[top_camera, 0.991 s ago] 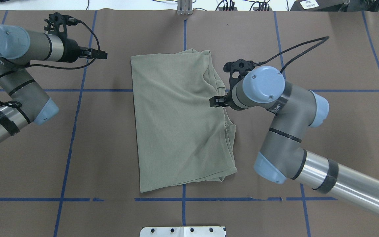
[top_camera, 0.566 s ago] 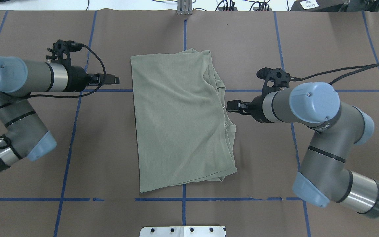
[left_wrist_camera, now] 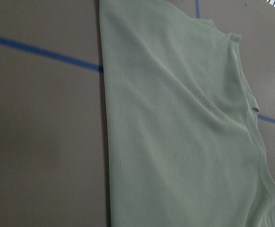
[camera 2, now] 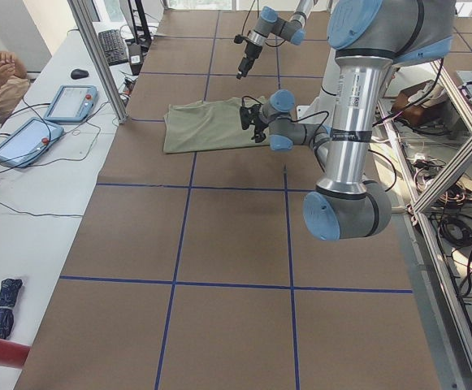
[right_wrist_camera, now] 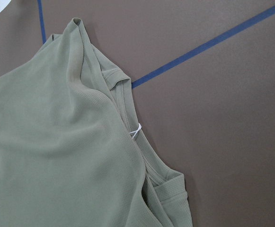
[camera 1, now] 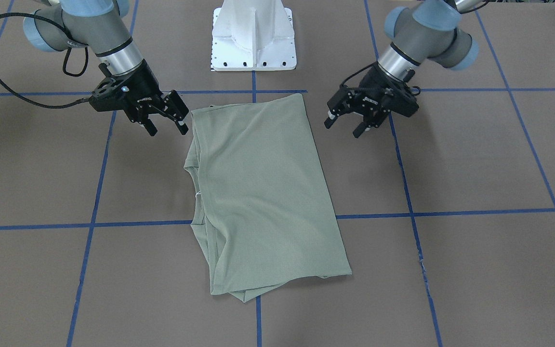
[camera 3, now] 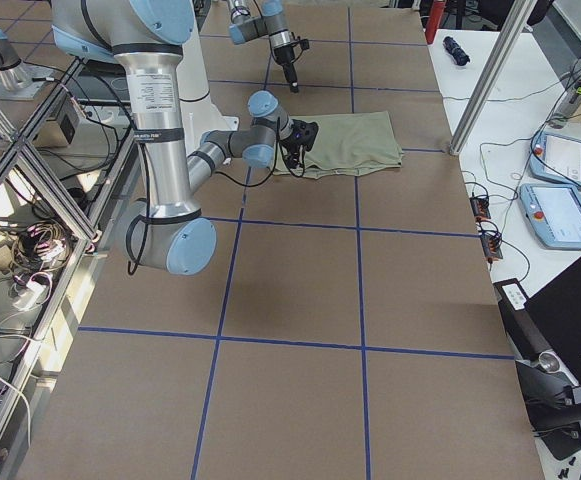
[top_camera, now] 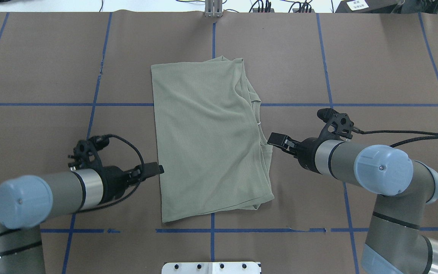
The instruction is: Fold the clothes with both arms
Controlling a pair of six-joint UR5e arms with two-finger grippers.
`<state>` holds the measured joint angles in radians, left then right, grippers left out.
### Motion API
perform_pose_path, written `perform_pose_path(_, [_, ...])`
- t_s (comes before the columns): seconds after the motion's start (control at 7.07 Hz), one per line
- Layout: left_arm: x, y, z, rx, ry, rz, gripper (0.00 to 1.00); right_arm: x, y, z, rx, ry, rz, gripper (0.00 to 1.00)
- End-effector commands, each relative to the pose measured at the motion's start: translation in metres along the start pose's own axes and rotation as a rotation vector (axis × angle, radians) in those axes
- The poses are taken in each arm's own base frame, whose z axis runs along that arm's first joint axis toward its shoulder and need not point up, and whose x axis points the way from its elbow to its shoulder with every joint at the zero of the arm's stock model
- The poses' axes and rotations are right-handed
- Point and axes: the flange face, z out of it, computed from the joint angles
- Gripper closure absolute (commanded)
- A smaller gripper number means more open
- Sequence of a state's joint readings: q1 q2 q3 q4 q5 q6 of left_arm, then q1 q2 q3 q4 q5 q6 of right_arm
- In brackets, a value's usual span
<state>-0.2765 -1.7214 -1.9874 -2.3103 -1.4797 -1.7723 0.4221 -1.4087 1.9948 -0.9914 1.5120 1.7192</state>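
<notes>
The pale sage-green shirt [top_camera: 211,144] lies folded into a tall rectangle at the table's middle, also seen in the front-facing view [camera 1: 263,193]. Its ribbed collar [right_wrist_camera: 123,92] and white tag [right_wrist_camera: 136,131] lie along the edge on my right. My left gripper [top_camera: 157,169] is open and empty, just off the shirt's left edge near its lower corner [camera 1: 342,127]. My right gripper [top_camera: 274,139] is open and empty, just beside the collar edge [camera 1: 167,129]. The left wrist view shows the shirt's straight folded edge [left_wrist_camera: 106,142].
The white pedestal base [camera 1: 253,36] stands at the robot's side of the table. Blue tape lines [top_camera: 89,104] grid the brown table cover. In the left side view, an operators' table with tablets [camera 2: 69,101] and an aluminium post [camera 2: 97,57] stand to the left of the shirt.
My left gripper has swung from the far left towards the robot, down to the shirt's near left edge. My right gripper has drawn back off the collar edge and moved nearer the robot.
</notes>
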Motion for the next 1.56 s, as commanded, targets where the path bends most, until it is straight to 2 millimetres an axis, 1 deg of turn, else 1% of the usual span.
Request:
perform_pose_path(0.0, [-0.016,0.062,0.023,0.048,-0.049,-0.146,0.25,0.001,0.004,0.0,0.01,-0.005,0.01,0.0])
perform_pose_path(0.14, [-0.016,0.065,0.034,0.059,-0.053,-0.17,0.25,0.0,0.004,0.0,0.013,-0.007,0.01,0.0])
perform_pose_path(0.28, [-0.016,0.076,0.048,0.054,-0.063,-0.179,0.24,0.0,0.004,0.0,0.013,-0.007,0.01,0.0])
perform_pose_path(0.42, [-0.01,0.079,0.051,0.051,-0.056,-0.181,0.24,0.0,0.004,0.0,0.013,-0.007,0.01,0.0])
perform_pose_path(0.71, [-0.014,0.086,0.053,0.039,-0.065,-0.174,0.24,0.0,0.005,0.0,0.013,-0.007,0.011,0.0])
perform_pose_path(0.99, [-0.018,0.086,0.052,0.039,-0.074,-0.168,0.23,0.0,0.006,0.001,0.013,-0.007,0.01,0.0])
perform_pose_path(1.42, [-0.014,0.09,0.052,0.031,-0.071,-0.165,0.23,0.0,0.007,0.002,0.011,-0.006,0.009,0.0])
